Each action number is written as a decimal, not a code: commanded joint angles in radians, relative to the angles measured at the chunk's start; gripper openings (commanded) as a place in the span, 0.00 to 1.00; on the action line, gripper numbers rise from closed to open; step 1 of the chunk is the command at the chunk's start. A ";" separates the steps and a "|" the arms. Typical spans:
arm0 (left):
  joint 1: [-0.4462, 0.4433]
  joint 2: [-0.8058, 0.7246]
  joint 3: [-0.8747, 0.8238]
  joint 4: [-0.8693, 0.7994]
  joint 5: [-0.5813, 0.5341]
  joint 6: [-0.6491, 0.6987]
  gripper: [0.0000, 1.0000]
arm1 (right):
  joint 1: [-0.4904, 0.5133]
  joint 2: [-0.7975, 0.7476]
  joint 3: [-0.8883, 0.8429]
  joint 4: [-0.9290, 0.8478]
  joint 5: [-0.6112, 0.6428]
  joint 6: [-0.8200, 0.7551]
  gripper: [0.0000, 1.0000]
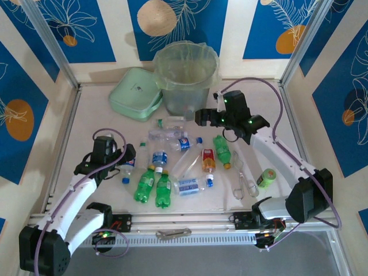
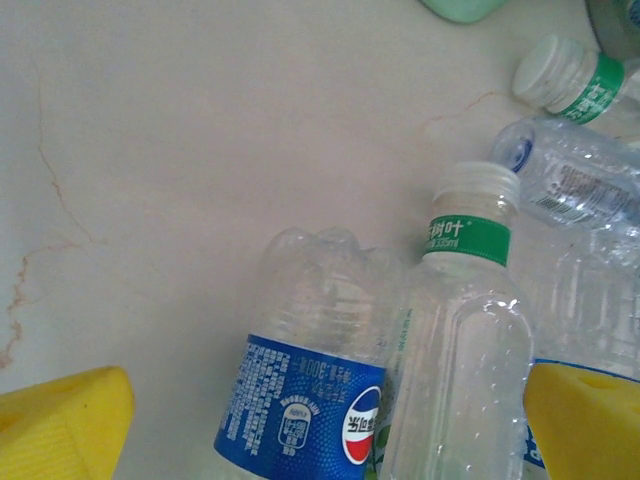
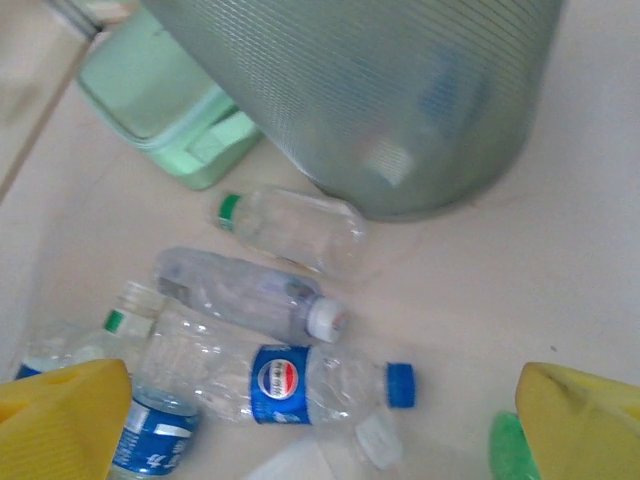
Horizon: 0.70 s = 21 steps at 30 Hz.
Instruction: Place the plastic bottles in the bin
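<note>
plastic bottles (image 1: 188,162) lie by the bin (image 1: 185,92), left end effector (image 1: 126,160) and right end effector (image 1: 202,118) wide, empty.

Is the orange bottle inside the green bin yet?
No, the orange red-labelled plastic bottle lies on the table, outside the pale-green round bin.

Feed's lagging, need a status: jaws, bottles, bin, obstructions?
Left jaws open over a clear bottle. Right jaws open near the bin. Bottles lie scattered on the table. Lid and tongs off to the sides.
</note>
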 commanded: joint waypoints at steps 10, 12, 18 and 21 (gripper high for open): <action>-0.003 0.119 -0.059 0.075 0.048 -0.034 0.92 | -0.035 -0.145 -0.174 0.214 0.077 0.126 0.99; -0.002 0.144 -0.061 0.081 0.053 -0.027 0.91 | -0.039 -0.140 -0.178 0.214 0.068 0.129 0.99; -0.004 0.199 -0.072 0.095 0.051 -0.025 0.84 | -0.046 -0.120 -0.184 0.225 0.044 0.149 0.99; -0.006 0.220 -0.072 0.093 0.040 -0.016 0.82 | -0.048 -0.110 -0.186 0.235 0.035 0.160 0.99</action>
